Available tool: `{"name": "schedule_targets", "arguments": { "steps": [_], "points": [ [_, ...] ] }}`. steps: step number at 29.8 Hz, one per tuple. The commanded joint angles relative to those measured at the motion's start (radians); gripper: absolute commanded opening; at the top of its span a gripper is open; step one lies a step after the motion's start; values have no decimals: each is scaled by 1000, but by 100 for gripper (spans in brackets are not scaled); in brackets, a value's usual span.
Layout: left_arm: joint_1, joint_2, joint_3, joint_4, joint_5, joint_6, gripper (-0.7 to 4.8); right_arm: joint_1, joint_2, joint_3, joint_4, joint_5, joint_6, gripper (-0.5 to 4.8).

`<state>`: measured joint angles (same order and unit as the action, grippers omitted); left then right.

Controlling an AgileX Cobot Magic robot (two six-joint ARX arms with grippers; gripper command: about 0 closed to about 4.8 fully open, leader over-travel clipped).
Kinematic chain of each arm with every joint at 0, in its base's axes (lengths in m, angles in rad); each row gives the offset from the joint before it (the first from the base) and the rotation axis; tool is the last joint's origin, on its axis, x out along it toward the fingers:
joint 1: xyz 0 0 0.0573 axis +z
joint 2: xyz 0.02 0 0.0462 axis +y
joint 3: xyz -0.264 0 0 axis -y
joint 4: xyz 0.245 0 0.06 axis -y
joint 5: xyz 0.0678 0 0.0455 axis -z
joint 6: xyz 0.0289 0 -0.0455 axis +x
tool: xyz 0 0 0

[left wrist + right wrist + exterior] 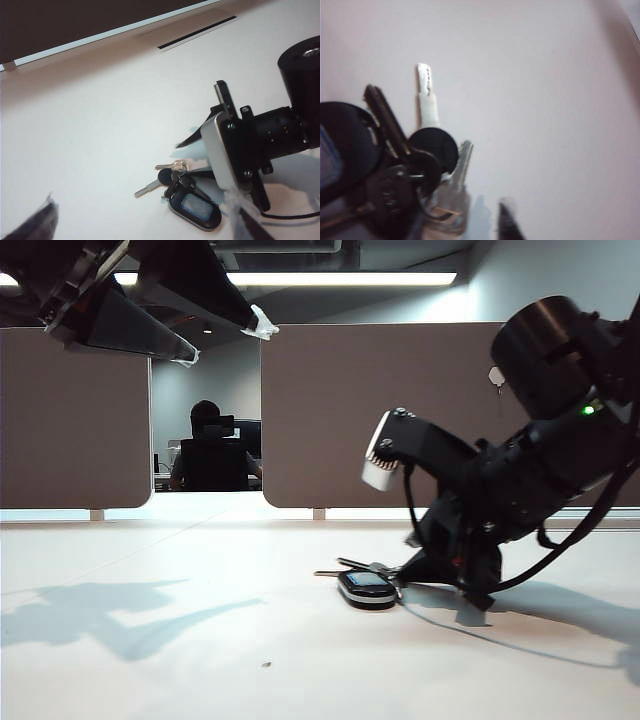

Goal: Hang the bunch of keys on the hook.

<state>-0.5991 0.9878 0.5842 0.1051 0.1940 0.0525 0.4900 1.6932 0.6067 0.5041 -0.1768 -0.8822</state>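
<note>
My right pincer point(405, 568) was down low on the white counter point(200, 640), right beside the bunch of keys point(366, 585). The keys lay flat on the counter, with the black fob nearest the front and the thin silver keys fanned out behind it. From the outside camera, my right pincer's tip was at the ring end of the bunch, on its right side. From the camera on my right wrist, the bunch of keys point(427, 165) filled the near part of the picture and one dark fingertip point(507, 222) poked in just beside the silver keys. This pincer stood about half open, and it had hold of nothing. From the camera on my left wrist, the bunch of keys point(185, 192) lay next to the right arm's silver plate. My left pincer point(225, 340) hung high up over the left side of the counter, well apart from the keys. Its fingers were spread wide and held nothing. The hook point(497, 376) was up on the brown panel point(340, 410) at the back, far above the keys.
</note>
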Motion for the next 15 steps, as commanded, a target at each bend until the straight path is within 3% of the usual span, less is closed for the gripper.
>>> {"name": "schedule_targets", "arguments": {
  "steps": [1,3,5,10,15],
  "points": [
    [0,-2,5,-7,0,0,479,8,24,-12,-89,18,-13,137],
    [0,-2,5,-13,0,0,479,8,24,-12,-87,18,-13,100],
    [0,-2,5,-18,0,0,479,8,23,-11,-87,23,-13,-13],
    [0,-2,5,-22,0,0,479,8,11,-7,-74,14,17,-3],
    [0,-2,5,-21,0,0,479,8,-88,-3,-56,-10,187,-3]
  ]
}}
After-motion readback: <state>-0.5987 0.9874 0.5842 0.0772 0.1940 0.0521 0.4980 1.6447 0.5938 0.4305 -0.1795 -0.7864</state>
